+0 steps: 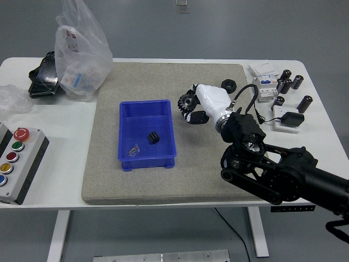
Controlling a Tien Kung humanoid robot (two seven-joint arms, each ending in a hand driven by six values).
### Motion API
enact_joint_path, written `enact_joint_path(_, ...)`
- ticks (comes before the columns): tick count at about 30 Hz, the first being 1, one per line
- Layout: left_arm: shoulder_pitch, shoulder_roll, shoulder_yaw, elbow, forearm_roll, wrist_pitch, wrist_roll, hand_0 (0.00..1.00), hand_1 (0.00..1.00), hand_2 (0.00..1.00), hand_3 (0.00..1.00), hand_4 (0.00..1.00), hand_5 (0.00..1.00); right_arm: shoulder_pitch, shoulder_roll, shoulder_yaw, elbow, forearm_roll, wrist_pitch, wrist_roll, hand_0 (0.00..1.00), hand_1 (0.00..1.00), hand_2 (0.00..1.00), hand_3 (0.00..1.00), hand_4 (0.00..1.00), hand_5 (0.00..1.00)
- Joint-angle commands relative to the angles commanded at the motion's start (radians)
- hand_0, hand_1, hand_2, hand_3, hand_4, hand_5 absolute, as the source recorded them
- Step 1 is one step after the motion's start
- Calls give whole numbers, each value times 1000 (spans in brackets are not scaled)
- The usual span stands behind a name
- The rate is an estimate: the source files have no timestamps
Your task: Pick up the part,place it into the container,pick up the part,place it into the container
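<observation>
Fingers (192,109) of right hand (207,103): pinched on toothed gear (186,102), held above the mat just off the 3 o'clock rim of blue bin (146,158). Gear is to be carried toward 9 o'clock and released over bare bin floor. Gear disc tilted face up; flat face toward the head camera.

Robotics lab or workshop: white table (163,204) on grey floor; push-button control box (16,164) (emergency stop fitted); circuit breaker (263,83).

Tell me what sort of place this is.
Probably a robotics lab or test bench: a push-button control box sits on the white table, a blue container rests on a grey mat, and small black parts lie about.
</observation>
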Motion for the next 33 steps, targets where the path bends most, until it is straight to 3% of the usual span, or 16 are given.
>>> enact_joint_path(3, 0, 0, 0, 0, -1, 0, 0, 722, 660, 588, 648, 490, 2, 14, 13, -39, 3, 39, -38, 2, 303, 551, 418, 531, 464, 2)
enact_joint_path(6, 0, 1, 0, 0, 1, 1, 2, 722, 660, 588, 648, 490, 2, 28, 23, -59, -1, 49, -45, 24, 303, 551, 418, 531, 464, 2)
enact_joint_path(7, 0, 1, -1, 0, 3, 2, 3, 722, 660, 588, 648, 490, 2, 32, 26, -63, -2, 52, -39, 37, 303, 551, 418, 531, 464, 2)
enact_joint_path(8, 0, 1, -1, 0, 4, 3, 3, 721, 656, 587, 647, 488, 2, 35, 28, -64, -4, 57, -33, 48, 343, 632, 608, 661, 470, 2)
enact_joint_path(13, -3, 2, 0, 0, 7, 5, 4, 721, 656, 587, 647, 488, 2, 51, 43, -72, -13, 89, 13, 136, 343, 632, 608, 661, 470, 2)
enact_joint_path(14, -3, 2, 0, 0, 8, 5, 4, 720, 655, 586, 646, 488, 2, 53, 45, -72, -14, 90, 17, 148, 394, 672, 689, 707, 311, 19)
enact_joint_path(19, -5, 3, 1, 0, 10, 5, 3, 720, 655, 586, 646, 488, 2, 61, 53, -68, -19, 92, 49, 180, 394, 672, 689, 707, 311, 19)
enact_joint_path(20, -5, 3, 0, 0, 10, 5, 3, 719, 654, 585, 646, 486, 2, 61, 53, -66, -20, 91, 55, 178, 414, 734, 794, 807, 507, 40)
enact_joint_path(26, -3, 3, -2, 0, 14, 5, 4, 719, 654, 585, 646, 486, 2, 56, 52, -53, -23, 96, 79, 156, 414, 734, 794, 807, 507, 40)
enact_joint_path(27, -3, 3, -2, 0, 14, 5, 4, 719, 652, 584, 645, 484, 2, 55, 51, -51, -23, 98, 83, 152, 432, 745, 810, 848, 572, 62)
enact_joint_path(33, -3, 3, -2, 0, 14, 4, 2, 719, 649, 584, 644, 480, 2, 44, 47, -35, -25, 105, 98, 132, 451, 749, 815, 858, 589, 76)
